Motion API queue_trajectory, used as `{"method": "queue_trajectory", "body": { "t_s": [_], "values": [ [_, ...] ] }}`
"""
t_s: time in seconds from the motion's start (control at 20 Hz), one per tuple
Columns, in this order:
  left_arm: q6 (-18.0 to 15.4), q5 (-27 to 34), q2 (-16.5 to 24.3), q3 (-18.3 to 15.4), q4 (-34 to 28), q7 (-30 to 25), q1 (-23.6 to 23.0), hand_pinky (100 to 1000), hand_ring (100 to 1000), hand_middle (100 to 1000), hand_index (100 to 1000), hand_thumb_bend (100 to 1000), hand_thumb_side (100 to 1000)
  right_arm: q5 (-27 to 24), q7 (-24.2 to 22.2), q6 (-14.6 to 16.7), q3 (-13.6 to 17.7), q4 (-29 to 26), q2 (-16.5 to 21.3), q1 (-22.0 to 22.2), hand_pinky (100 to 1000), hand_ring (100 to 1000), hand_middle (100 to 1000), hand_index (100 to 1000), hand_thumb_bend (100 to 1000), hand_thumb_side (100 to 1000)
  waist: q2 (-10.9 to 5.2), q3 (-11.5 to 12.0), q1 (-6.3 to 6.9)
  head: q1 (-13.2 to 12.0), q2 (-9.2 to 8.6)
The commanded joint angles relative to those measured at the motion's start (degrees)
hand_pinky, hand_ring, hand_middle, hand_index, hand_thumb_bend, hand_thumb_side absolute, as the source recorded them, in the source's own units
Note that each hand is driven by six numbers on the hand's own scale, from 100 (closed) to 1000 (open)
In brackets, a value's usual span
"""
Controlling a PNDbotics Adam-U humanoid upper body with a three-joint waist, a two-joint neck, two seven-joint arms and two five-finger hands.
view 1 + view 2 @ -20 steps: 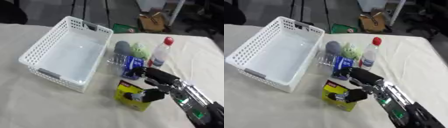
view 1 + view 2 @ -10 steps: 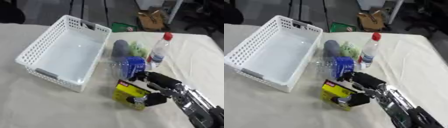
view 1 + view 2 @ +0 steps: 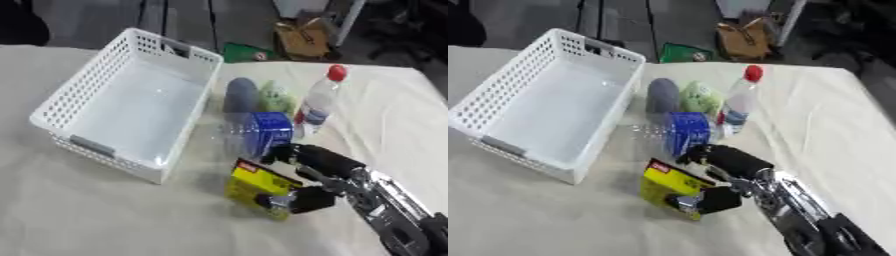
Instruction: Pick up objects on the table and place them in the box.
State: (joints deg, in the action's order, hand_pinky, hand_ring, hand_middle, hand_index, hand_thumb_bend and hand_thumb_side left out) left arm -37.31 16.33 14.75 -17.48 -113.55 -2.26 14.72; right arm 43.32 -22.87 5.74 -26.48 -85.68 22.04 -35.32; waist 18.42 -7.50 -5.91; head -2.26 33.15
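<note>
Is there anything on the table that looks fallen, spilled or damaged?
No spill or damage shows. The clear bottle with the blue label lies on its side beside the white basket, while the red-capped bottle stands upright. The right hand grips the yellow package, which sits tilted.

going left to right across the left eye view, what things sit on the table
white basket → yellow packet under the right hand → upright clear bottle with red cap. The grey, green and blue-labelled things between overlap, so I leave them out.
</note>
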Motion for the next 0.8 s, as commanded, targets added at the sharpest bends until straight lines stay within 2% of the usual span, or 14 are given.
{"method": "queue_trajectory", "body": {
  "t_s": [0.05,0.45,0.8],
  "values": [
    [0.0,0.2,1.2,0.0,-1.0,-0.2,0.8,805,800,777,780,100,703,0.0,0.1,-0.3,0.8,-1.2,1.8,-0.7,909,947,771,888,561,897,-0.78,-0.2,0.34,0.1,-0.6],
    [-0.3,0.3,1.3,0.2,-1.0,-0.3,1.2,806,799,777,780,100,700,-0.1,-0.2,-0.8,0.8,-1.6,1.9,-0.6,910,947,766,886,555,895,-0.23,0.0,0.49,0.1,-0.84],
    [-0.5,0.2,1.2,0.3,-1.0,-0.9,1.4,806,800,777,780,100,699,0.2,-0.4,-0.9,0.9,-2.0,2.2,-0.6,910,947,762,882,554,883,0.8,0.0,0.76,0.3,-2.13]
  ]
}}
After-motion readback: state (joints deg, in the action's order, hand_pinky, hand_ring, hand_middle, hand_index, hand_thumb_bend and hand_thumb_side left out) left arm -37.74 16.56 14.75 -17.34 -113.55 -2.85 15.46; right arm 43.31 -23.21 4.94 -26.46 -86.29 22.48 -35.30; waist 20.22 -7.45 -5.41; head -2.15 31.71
